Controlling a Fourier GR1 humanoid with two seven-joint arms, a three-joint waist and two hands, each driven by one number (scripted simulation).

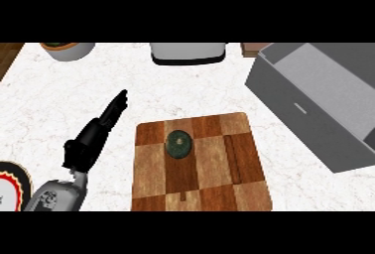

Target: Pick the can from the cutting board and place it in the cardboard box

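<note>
The can (179, 144) stands on the cutting board (212, 188), to the right of the left hand (88, 140), whose fingers are straight and hold nothing, and the box (293, 106) sits farther right.

I see my robot's left hand (88, 141), matte black, with a blocky palm narrowing to a slim, pointed tip. Behind it sits a rounded grey forearm (62, 194) with small dark fittings near the wrist.
</note>
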